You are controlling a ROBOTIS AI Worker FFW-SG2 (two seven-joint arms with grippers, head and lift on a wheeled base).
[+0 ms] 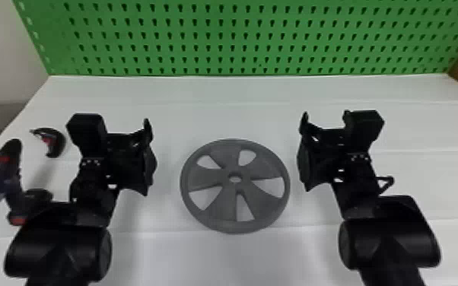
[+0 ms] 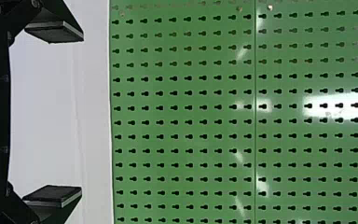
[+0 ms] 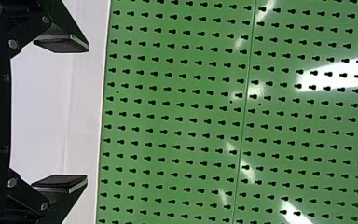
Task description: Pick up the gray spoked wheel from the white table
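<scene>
From the head I'm looking forward and down over the table (image 1: 220,114), taking in the wheel (image 1: 205,178), both arms (image 1: 57,247) and the foot of the board (image 1: 217,28) beyond. From the left wrist I'm looking out past the left fingers (image 2: 53,33), close by, and facing the board nearly square on, its picture lying on its side. From the right wrist I'm looking past the right fingers (image 3: 60,44), just as close, with the board's rows running aslant. All three views are sharing the board and some of the table, the wrists viewing the board from nearer.
</scene>
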